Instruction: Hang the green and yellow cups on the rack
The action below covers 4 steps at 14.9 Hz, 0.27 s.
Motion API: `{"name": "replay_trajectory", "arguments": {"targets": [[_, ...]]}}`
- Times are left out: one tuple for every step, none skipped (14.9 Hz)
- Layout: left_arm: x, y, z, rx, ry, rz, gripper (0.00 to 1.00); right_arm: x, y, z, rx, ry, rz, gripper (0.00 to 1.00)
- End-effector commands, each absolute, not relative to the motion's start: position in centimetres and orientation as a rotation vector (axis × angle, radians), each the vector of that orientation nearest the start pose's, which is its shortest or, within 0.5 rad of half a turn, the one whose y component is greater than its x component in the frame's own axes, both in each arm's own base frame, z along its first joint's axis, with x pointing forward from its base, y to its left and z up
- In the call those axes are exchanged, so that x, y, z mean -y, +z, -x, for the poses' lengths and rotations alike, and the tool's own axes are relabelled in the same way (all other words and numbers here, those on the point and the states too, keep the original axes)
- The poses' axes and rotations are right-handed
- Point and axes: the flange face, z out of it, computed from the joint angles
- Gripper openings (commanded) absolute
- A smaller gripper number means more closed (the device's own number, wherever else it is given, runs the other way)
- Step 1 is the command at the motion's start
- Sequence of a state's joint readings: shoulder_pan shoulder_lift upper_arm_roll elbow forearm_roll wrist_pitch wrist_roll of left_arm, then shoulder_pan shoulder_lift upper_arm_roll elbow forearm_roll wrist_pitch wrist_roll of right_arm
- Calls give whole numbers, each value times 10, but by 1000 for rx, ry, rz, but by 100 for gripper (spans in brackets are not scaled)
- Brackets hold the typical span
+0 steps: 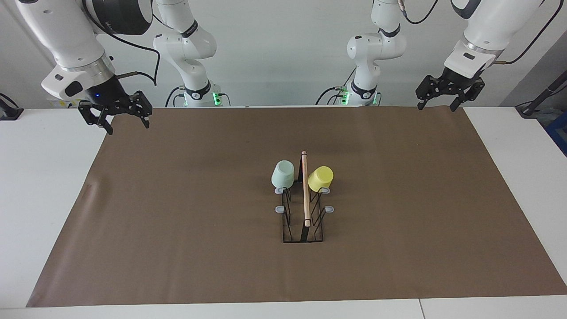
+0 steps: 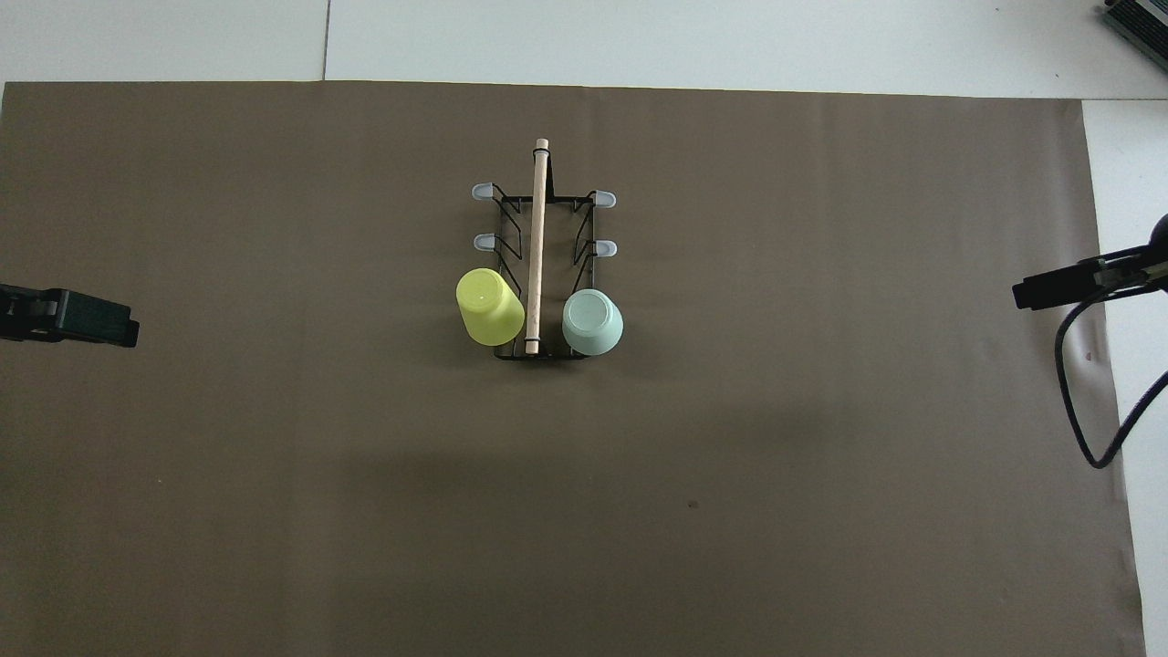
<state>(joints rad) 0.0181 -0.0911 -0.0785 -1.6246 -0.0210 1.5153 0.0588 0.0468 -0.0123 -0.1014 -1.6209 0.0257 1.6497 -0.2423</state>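
Observation:
The rack (image 1: 305, 199) (image 2: 537, 237) stands in the middle of the brown mat, its wooden rod pointing toward and away from the robots. The green cup (image 1: 283, 174) (image 2: 592, 321) hangs upside down on the prong nearest the robots on the right arm's side. The yellow cup (image 1: 320, 178) (image 2: 489, 306) hangs tilted on the matching prong on the left arm's side. My left gripper (image 1: 436, 107) (image 2: 91, 319) hovers open and empty over the mat's left side, about halfway along. My right gripper (image 1: 127, 128) (image 2: 1049, 290) hovers open and empty over the right side, about halfway along.
The brown mat (image 1: 177, 221) covers most of the white table (image 1: 40, 186). Several grey-tipped prongs (image 1: 280, 209) on the rack are bare. A black cable (image 2: 1086, 401) loops down from the right arm.

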Motion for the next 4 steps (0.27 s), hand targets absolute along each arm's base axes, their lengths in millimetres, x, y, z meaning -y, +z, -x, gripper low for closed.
{"name": "replay_trajectory", "arguments": {"targets": [[38,646,-515,-214,-2,3154,100,29,619,-557,274,-59,3115,100],[38,647,-514,-214,-7,3154,100,29,619,-557,274,-59,3115,100],[38,647,-514,-214,-7,3154,100,28,619,-557,274,-59,3115,100],[38,647,-514,-214,-7,3155,100,27,619,-557,277,-59,3115,100]]}}
